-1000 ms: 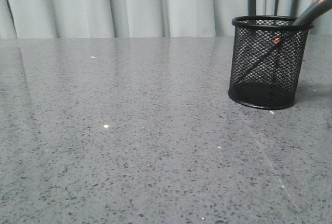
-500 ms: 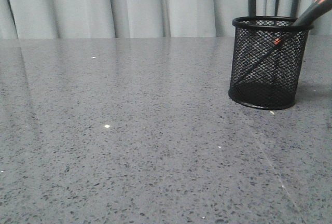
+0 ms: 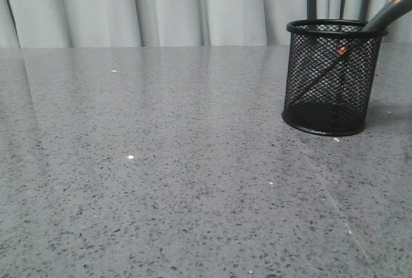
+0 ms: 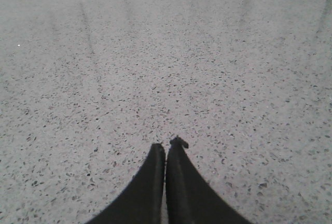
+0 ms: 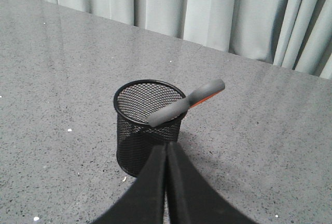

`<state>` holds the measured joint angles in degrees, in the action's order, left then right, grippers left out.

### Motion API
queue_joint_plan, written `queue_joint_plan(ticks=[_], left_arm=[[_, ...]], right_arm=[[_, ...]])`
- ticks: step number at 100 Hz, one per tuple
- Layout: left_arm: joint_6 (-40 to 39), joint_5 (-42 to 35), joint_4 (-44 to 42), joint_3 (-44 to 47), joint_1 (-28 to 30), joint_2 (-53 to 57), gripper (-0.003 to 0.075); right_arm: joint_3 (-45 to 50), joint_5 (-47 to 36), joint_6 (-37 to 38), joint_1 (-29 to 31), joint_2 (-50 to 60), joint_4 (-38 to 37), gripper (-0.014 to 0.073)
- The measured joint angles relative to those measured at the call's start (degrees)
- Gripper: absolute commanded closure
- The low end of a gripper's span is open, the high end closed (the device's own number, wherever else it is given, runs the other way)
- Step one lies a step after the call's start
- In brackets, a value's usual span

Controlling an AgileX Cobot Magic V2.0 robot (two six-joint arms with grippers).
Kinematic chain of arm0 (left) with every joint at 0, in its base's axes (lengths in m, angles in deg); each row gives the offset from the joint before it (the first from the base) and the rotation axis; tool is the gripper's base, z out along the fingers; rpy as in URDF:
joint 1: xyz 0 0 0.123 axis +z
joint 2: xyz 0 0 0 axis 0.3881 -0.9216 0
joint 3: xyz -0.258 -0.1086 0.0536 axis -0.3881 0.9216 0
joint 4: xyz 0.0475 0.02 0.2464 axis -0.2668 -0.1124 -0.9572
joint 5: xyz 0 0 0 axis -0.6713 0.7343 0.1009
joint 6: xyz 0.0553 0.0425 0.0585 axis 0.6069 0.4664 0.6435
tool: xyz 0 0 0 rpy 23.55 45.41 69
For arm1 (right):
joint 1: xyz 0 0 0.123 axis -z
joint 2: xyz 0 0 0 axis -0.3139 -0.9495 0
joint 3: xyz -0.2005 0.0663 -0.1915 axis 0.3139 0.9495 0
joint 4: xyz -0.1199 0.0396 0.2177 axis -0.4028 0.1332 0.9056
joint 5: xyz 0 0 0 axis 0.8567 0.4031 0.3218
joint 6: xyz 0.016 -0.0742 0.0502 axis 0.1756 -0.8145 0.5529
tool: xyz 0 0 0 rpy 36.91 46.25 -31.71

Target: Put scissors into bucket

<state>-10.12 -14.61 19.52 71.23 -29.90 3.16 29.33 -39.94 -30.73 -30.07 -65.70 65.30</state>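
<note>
The black wire-mesh bucket [image 3: 331, 78] stands upright at the right of the grey table. The scissors [image 3: 386, 11] lean inside it, dark grey handles with orange lining sticking out over the rim to the right, the blades slanting down behind the mesh. In the right wrist view the bucket [image 5: 148, 125] stands just beyond my right gripper [image 5: 166, 146], which is shut and empty, and the scissors handle [image 5: 187, 105] rests on the rim. My left gripper [image 4: 166, 146] is shut and empty over bare tabletop. Neither gripper shows in the front view.
A speckled grey stone table [image 3: 161, 162] fills the view. Pale grey curtains [image 3: 161, 4] hang behind its far edge. A few small white flecks lie on the surface.
</note>
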Motion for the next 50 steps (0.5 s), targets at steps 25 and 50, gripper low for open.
queue_joint_plan(ticks=[25, 50], left_arm=[[0.0, 0.0, 0.0, 0.0, 0.0, 0.0, 0.0739], [0.0, 0.0, 0.0, 0.0, 0.0, 0.0, 0.074]], right_arm=[[0.0, 0.0, 0.0, 0.0, 0.0, 0.0, 0.0638], [3.06, -1.38, 1.03, 0.59, 1.09, -1.55, 0.0638]])
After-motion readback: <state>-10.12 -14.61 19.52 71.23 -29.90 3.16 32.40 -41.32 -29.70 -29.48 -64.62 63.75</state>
